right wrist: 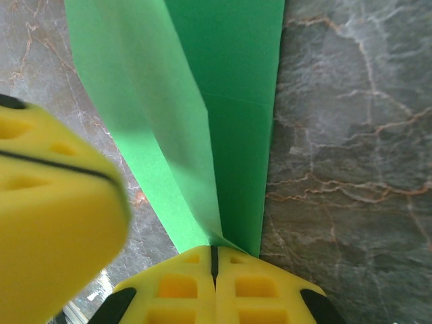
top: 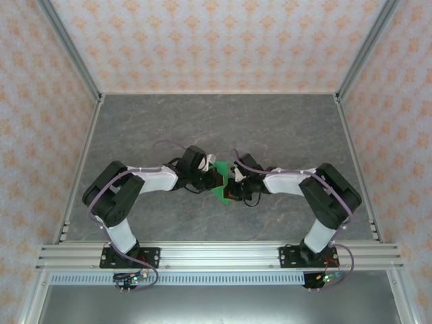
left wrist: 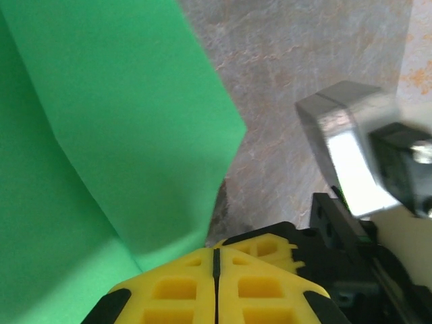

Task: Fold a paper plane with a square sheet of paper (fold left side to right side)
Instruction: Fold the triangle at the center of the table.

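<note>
One thin, bright green, creased paper sheet (top: 220, 191) sits between two grippers meeting nose to nose over the grey marbled tabletop (top: 270, 128). Left gripper (left wrist: 216, 260): two yellow pads pressed together, just above the sheet, with the paper spreading ahead and to its left. Right gripper (right wrist: 214, 256): two yellow pads clenched on a folded corner, with two green layers fanning straight ahead of it. The left gripper's fingers (right wrist: 54, 223) lie blurred close at its left.
</note>
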